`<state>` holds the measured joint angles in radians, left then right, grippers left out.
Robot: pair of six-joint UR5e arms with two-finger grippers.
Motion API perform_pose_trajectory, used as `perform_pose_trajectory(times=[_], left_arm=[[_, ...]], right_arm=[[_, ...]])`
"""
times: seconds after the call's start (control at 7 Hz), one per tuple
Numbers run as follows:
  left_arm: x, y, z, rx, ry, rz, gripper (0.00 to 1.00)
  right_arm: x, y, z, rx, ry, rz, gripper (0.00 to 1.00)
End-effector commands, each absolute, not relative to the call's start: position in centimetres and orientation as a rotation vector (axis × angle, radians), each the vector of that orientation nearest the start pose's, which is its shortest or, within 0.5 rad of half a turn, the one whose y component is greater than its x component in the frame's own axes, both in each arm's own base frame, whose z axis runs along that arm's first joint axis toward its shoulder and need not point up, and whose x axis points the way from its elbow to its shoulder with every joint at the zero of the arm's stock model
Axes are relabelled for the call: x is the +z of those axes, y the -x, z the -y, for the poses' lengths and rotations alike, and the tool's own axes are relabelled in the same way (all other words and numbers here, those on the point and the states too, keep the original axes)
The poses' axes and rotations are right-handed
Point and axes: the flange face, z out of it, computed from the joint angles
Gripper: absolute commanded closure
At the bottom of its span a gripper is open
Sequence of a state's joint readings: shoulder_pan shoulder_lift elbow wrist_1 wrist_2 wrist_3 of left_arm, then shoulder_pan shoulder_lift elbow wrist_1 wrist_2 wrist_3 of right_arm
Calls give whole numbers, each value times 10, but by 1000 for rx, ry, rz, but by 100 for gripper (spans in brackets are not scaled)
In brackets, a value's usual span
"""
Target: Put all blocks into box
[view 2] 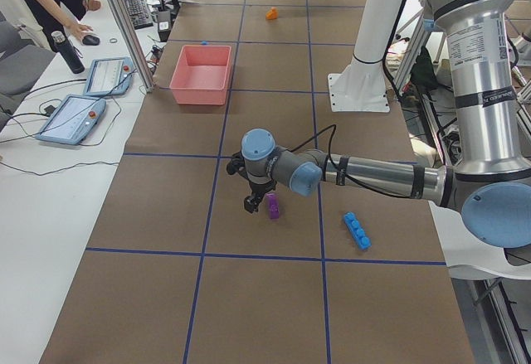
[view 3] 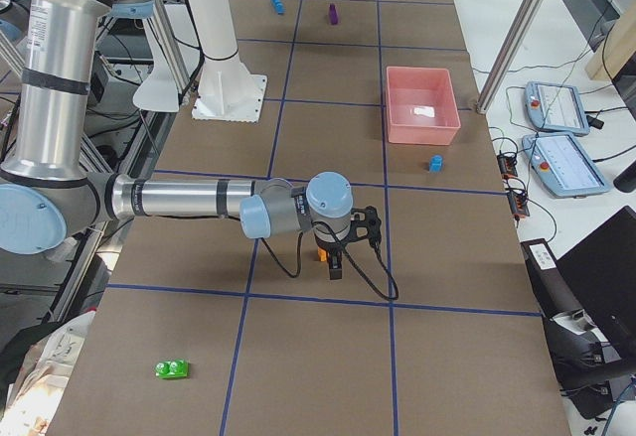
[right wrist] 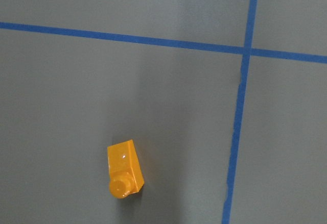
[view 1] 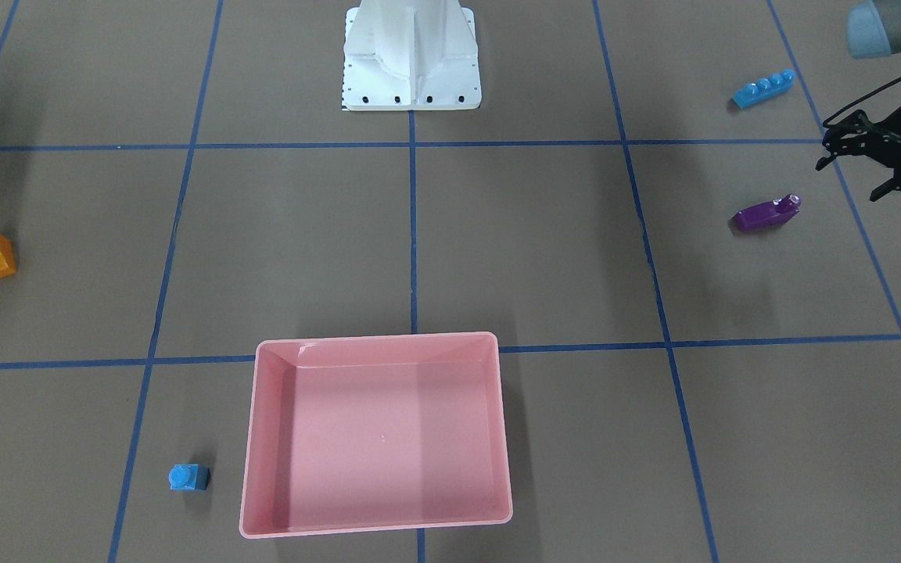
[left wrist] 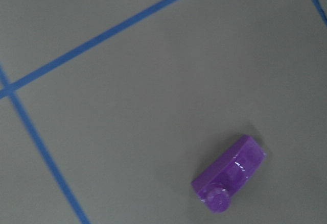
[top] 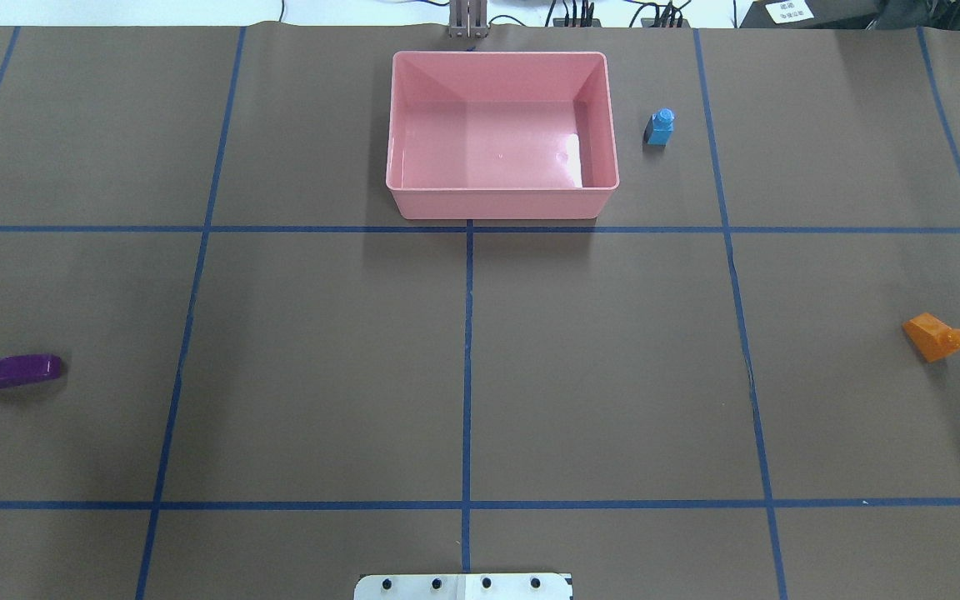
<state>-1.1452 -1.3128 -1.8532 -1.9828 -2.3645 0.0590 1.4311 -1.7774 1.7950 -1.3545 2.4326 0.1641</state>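
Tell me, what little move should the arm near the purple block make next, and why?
Probably slide the left pincer sideways until it hangs right over the purple block. That block lies low in the corner of the left wrist view, not in the middle, and the box holds no blocks yet.

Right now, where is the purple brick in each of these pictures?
Front-facing: purple brick, right side, upper half.
Overhead: far left, below the middle.
Exterior left: near the centre.
Exterior right: top centre, far end.
Left wrist: lower right.
Right wrist: not in it.
Shared landmark: the pink box, in all four fixed views.
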Motion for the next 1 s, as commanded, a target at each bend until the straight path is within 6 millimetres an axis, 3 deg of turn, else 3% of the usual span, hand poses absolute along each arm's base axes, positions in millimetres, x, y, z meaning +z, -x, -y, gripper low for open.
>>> perform_pose_trajectory(times=[0.0,0.14,0.43,0.57,0.71,0.86], left_arm=[[617,-135,321,747,-254,-870,0],[622,-169,294,793,-183,-873,0],[631,-172,244,869,-206,-850,0],[614,-179,223,873,-170,-851,0],[613,-189,197,920,-163,-760,0],[622,-197,186,977,-183,-678,0]], right_arm=[[601,45,422,-33,-34,907,1],[597,59,422,-22,-35,913,1],[596,61,422,-27,-38,913,1],[595,61,422,-29,-37,919,1],[595,61,422,-31,-37,921,1],[595,61,422,-32,-39,917,1]])
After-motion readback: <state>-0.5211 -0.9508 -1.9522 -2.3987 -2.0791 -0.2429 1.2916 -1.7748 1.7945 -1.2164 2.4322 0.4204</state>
